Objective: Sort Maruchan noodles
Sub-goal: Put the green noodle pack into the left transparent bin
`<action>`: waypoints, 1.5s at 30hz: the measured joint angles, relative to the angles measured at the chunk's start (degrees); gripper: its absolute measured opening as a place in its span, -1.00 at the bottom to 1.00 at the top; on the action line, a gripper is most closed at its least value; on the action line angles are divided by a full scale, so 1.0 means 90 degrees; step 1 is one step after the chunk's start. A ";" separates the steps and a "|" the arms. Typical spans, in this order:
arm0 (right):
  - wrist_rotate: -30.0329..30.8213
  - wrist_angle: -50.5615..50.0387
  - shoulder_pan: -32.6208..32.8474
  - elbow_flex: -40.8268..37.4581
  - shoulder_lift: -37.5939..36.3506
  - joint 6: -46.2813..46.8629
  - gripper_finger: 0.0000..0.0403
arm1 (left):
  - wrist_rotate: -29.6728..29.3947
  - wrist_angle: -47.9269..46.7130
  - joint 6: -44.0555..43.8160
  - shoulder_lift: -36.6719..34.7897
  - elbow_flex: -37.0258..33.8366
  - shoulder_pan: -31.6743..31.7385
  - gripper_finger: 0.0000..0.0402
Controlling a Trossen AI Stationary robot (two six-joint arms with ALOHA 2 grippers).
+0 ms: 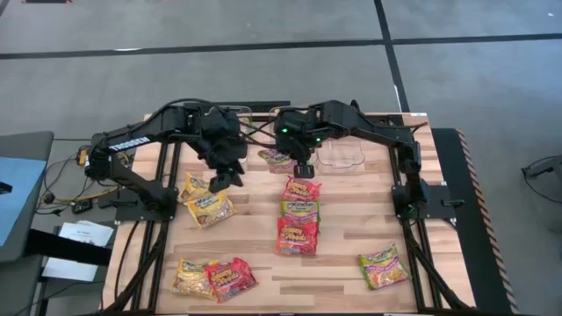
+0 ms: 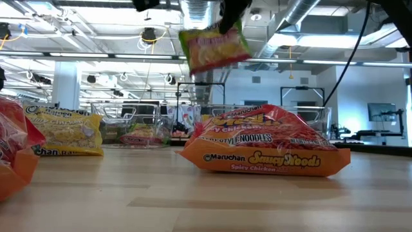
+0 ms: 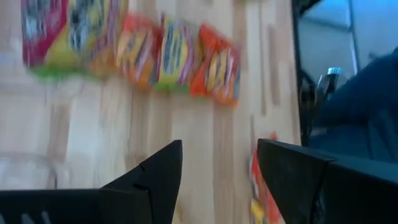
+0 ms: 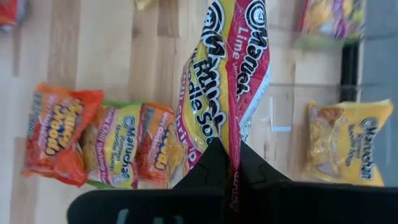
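Several Maruchan noodles packets lie flat on the wooden table: a row of three at the centre, yellow ones at the left, two at the near left and a green one at the near right. My right gripper is above the table's far middle, shut on a green-edged yellow-and-red packet, which is lifted high. My left gripper hovers open above the yellow packets, its fingers apart with nothing between them. My right gripper pinches one end of the packet between its two shut fingers, coming from above and slanting down. In the low view the packet hangs tilted from its upper corner, lifted well clear of the table.
A clear plastic bin stands at the far right of the table, just beyond my right gripper. More clear bins show along the far edge in the low view. Bare wood lies between the centre row and the near-right packet.
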 joint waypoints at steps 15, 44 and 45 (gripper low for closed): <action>0.0334 0.0483 0.0085 0.0104 -0.0702 0.0707 -0.93 | 0.1681 0.2831 -0.0384 0.0172 0.0002 -0.0237 -0.03; 0.1070 0.0969 0.0047 0.0264 -0.2592 0.1032 -0.93 | -0.0612 -0.0255 -0.1081 0.0145 -0.0019 -0.0264 -0.03; 0.1073 0.1026 0.0009 0.0259 -0.2745 0.1032 -0.93 | -0.0645 -0.0188 -0.1067 0.0150 -0.0018 -0.0264 -0.03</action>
